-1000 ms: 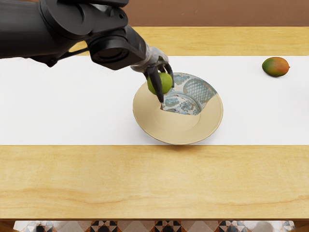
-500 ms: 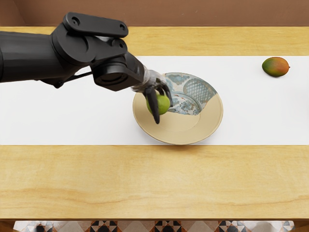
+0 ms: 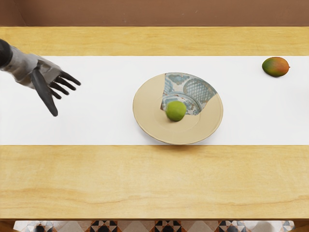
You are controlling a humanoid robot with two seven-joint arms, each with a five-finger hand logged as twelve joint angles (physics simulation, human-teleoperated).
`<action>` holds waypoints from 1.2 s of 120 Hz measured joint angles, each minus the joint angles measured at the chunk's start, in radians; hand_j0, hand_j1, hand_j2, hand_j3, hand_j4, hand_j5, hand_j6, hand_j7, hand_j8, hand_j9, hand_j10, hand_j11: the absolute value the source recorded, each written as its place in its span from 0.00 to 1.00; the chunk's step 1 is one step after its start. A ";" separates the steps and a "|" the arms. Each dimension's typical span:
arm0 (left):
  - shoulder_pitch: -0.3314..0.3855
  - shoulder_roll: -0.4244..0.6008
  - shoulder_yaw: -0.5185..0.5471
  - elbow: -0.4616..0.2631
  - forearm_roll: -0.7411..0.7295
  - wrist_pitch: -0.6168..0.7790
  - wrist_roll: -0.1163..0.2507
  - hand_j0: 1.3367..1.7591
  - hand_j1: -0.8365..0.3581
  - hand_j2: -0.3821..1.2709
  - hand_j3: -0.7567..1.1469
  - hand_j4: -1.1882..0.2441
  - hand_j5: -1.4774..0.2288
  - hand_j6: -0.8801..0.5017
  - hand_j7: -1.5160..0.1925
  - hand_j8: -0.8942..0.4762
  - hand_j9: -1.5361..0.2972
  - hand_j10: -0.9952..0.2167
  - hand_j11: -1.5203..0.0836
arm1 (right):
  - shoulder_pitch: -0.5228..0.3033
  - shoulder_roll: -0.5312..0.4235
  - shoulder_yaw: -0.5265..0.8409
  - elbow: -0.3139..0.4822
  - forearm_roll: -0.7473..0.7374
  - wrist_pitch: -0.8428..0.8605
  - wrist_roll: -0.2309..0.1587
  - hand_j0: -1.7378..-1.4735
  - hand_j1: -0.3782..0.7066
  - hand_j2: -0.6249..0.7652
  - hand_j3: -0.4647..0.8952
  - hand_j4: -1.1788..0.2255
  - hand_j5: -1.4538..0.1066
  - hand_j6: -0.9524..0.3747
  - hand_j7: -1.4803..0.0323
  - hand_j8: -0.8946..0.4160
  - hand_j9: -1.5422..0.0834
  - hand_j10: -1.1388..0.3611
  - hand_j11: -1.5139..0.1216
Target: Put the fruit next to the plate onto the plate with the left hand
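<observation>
A small green fruit (image 3: 176, 110) lies in the middle of the tan plate (image 3: 149, 116), which has a blue patterned patch on its far side. My left hand (image 3: 55, 89) hovers at the far left over the white runner, well away from the plate. Its dark fingers (image 3: 65, 84) are spread and hold nothing. The right arm does not show.
A red-green mango (image 3: 275, 66) rests on the white runner (image 3: 96, 121) at the far right. The wooden table (image 3: 154, 183) extends toward the front edge, and a strip of wood shows behind the runner.
The left hand lowered the green fruit onto the plate, let go of it, and pulled back to the far left. The fruit now rests alone on the plate.
</observation>
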 joint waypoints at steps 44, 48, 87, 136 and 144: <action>0.004 0.299 0.028 -0.010 -0.005 -0.042 0.011 0.76 0.98 0.23 0.40 0.82 0.86 0.63 0.88 0.65 0.83 0.81 0.94 | 0.000 0.000 0.000 0.000 0.000 0.000 0.000 0.30 0.04 0.45 0.34 0.83 0.92 0.71 0.97 0.67 0.94 0.75 0.91; 0.004 0.299 0.028 -0.010 -0.005 -0.042 0.011 0.76 0.98 0.23 0.40 0.82 0.86 0.63 0.88 0.65 0.83 0.81 0.94 | 0.000 0.000 0.000 0.000 0.000 0.000 0.000 0.30 0.04 0.45 0.34 0.83 0.92 0.71 0.97 0.67 0.94 0.75 0.91; 0.004 0.299 0.029 -0.010 -0.005 -0.043 0.011 0.76 0.99 0.23 0.40 0.82 0.86 0.63 0.88 0.65 0.83 0.82 0.94 | 0.000 0.000 0.000 0.000 0.000 0.000 0.000 0.30 0.04 0.45 0.34 0.83 0.92 0.71 0.97 0.67 0.94 0.75 0.91; 0.004 0.299 0.029 -0.010 -0.005 -0.043 0.012 0.76 0.99 0.23 0.40 0.83 0.86 0.63 0.88 0.65 0.83 0.82 0.94 | 0.000 0.000 0.000 0.000 0.000 0.000 0.000 0.30 0.04 0.45 0.34 0.83 0.92 0.71 0.97 0.67 0.94 0.75 0.91; 0.004 0.299 0.029 -0.010 -0.005 -0.043 0.012 0.76 0.99 0.23 0.40 0.83 0.86 0.63 0.88 0.65 0.83 0.82 0.94 | 0.000 0.000 0.000 0.000 0.000 0.000 0.000 0.30 0.04 0.45 0.34 0.83 0.92 0.71 0.97 0.67 0.94 0.75 0.91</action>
